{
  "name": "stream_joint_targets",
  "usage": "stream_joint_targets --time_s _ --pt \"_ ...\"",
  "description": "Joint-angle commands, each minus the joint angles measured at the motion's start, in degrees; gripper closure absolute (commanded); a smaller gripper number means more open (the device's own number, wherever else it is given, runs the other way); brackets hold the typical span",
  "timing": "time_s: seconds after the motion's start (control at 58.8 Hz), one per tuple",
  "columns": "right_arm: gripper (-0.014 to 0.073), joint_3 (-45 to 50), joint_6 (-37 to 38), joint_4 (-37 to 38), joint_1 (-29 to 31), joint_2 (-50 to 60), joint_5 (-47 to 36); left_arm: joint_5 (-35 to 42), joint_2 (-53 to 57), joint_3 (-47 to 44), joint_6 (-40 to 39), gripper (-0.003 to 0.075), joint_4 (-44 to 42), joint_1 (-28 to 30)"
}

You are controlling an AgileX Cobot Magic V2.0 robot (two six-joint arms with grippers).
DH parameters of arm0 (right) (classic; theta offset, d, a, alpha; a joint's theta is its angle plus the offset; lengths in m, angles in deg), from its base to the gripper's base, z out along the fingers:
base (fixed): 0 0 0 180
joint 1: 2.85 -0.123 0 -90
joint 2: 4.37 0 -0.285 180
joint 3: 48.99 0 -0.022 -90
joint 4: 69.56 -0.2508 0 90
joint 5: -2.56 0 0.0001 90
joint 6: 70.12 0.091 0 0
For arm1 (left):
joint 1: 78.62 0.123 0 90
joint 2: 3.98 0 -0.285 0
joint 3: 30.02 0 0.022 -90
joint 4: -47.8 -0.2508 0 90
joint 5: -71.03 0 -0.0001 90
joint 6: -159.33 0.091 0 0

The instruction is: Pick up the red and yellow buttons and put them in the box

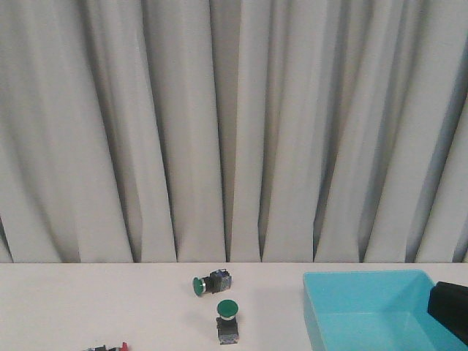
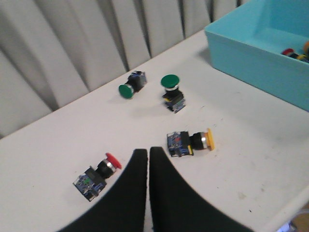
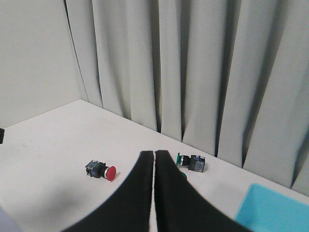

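two green-capped push buttons point(image 1: 213, 283) point(image 1: 228, 322) sit on the white table point(image 1: 88, 307), left of the shallow turquoise plastic box point(image 1: 365, 311).

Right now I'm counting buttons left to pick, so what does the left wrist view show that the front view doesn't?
Only the left wrist view shows the yellow button lying on its side, the whole red button, buttons already lying in the box, and the closed left gripper. Only the front view shows the full height of the curtain and a dark object at the box's right edge. Both show the two green buttons, one tipped over and one upright, the box and the table.
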Motion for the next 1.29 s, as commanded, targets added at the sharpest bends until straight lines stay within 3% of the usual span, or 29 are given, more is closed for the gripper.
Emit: stream_joint_targets --time_s 0.0,0.119,0.34,0.612,0.765,1.275 --pt "0.0598 -1.42 -0.5 -2.93 0.3 -0.04 -0.86 10.27 5.22 -6.56 -6.19 0.0727 0.53 4.35" --pt "0.0598 -1.42 -0.5 -2.93 0.3 -0.04 -0.86 12.06 12.01 -13.98 -10.16 0.0727 0.41 9.66" --pt "0.0598 -1.42 -0.5 -2.93 0.3 -0.04 -0.86 13.77 25.17 -22.86 -10.22 0.0727 0.41 16.33" --pt "0.0598 -1.42 -0.5 -2.93 0.3 -0.04 -0.86 0.36 40.57 -22.89 -9.55 0.0727 -0.29 23.27" --pt "0.0598 -1.42 -0.5 -2.8 0.3 0.22 -0.04 -0.02 40.3 -22.89 -9.7 0.0727 -1.23 26.47" --pt "0.0598 -1.42 -0.5 -2.95 0.3 0.23 0.66 1.21 40.18 -22.89 -9.79 0.0727 -1.11 26.55"
